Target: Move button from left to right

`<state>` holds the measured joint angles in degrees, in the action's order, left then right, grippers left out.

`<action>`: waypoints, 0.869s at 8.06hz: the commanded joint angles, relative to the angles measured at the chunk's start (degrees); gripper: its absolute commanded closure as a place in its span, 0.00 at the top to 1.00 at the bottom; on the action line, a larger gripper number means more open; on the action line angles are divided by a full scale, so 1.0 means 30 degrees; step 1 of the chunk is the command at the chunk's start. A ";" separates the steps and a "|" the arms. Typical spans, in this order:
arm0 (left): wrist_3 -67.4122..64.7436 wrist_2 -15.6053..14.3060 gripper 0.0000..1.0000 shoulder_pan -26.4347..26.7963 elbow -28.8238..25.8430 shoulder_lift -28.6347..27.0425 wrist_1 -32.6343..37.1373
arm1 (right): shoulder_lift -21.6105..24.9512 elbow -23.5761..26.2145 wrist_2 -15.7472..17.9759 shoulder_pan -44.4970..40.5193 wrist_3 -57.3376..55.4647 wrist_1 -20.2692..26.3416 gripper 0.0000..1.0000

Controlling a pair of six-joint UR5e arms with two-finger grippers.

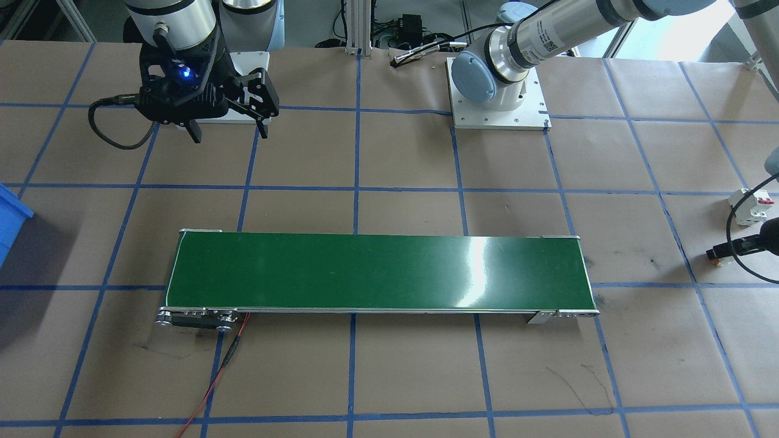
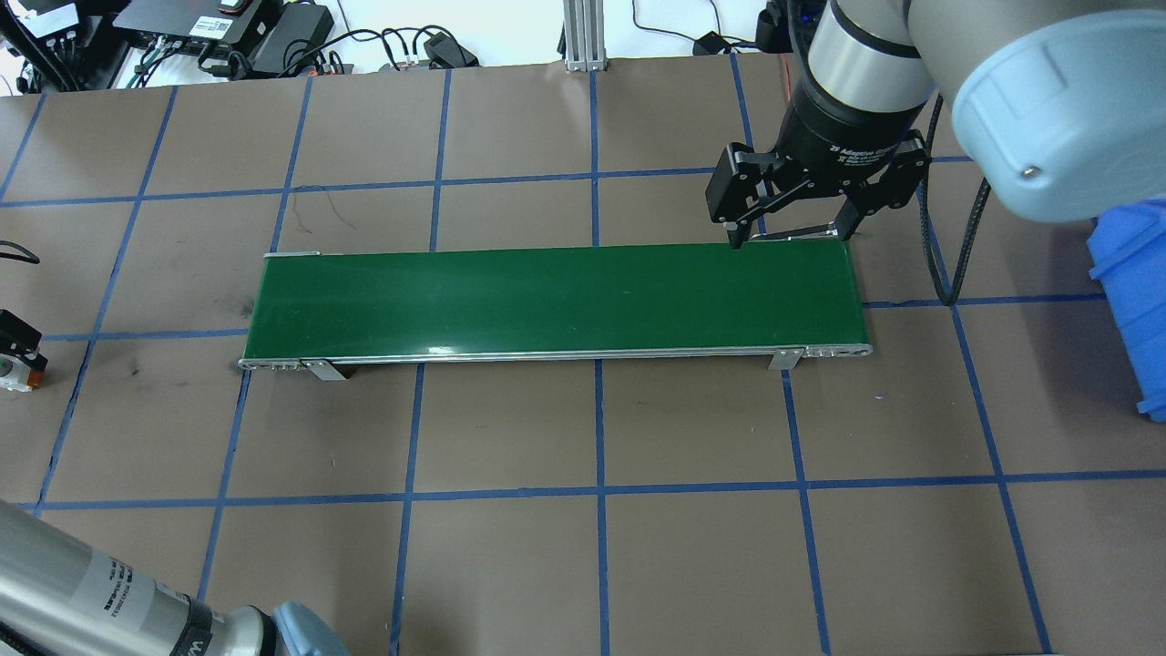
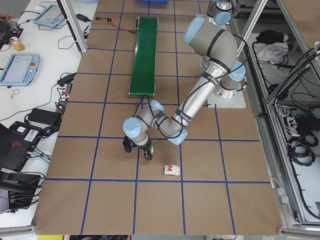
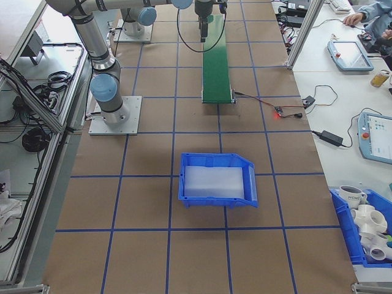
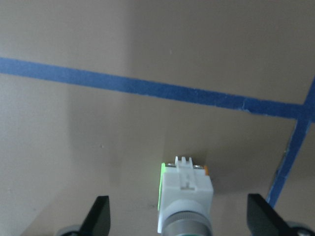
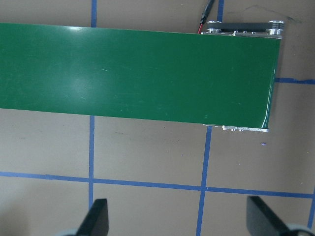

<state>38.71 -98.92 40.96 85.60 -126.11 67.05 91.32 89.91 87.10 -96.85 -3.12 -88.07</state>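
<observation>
Down at the robot's left end of the brown paper-covered table with its blue tape grid [image 1: 401,377], the left gripper [image 5: 179,219] is low over the surface with its two black fingertips [image 5: 100,212] spread wide, and between them, untouched on either side, sits the small push-button switch with a white-grey body [image 5: 184,196], a green glow on one edge and an orange-red base peeking out behind. In the overhead view that same button [image 2: 20,372] shows at the far left edge, well apart from the long green conveyor belt in its metal frame [image 2: 556,301], lying on the paper near a blue line. Just beside it on the table is a white boxy circuit breaker with a red top [image 3: 172,170]. Over at the other end, the right gripper [image 2: 791,235] hangs above the conveyor's far corner, black fingers open and holding nothing; its wrist camera looks down on green belt and tape lines. Beyond the belt's right end rests a blue plastic bin with a pale liner [image 4: 217,179].
</observation>
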 commanded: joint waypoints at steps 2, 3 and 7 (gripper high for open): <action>0.0866 0.0043 0.28 0.0000 0.0002 -0.0091 0.0005 | 0.0001 0.0000 0.0000 0.0000 0.0016 0.0000 1.00; 0.1273 0.0043 0.00 0.0000 -0.0027 0.0024 0.0063 | 0.0001 0.0000 0.0000 0.0000 0.0016 0.0000 1.00; 0.2478 0.0130 0.00 0.0232 -0.0320 0.2386 0.2545 | 0.0001 0.0000 0.0000 0.0000 0.0016 0.0000 1.00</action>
<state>44.29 -98.75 40.98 85.13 -123.82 70.23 91.32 89.91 87.10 -96.85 -3.08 -88.07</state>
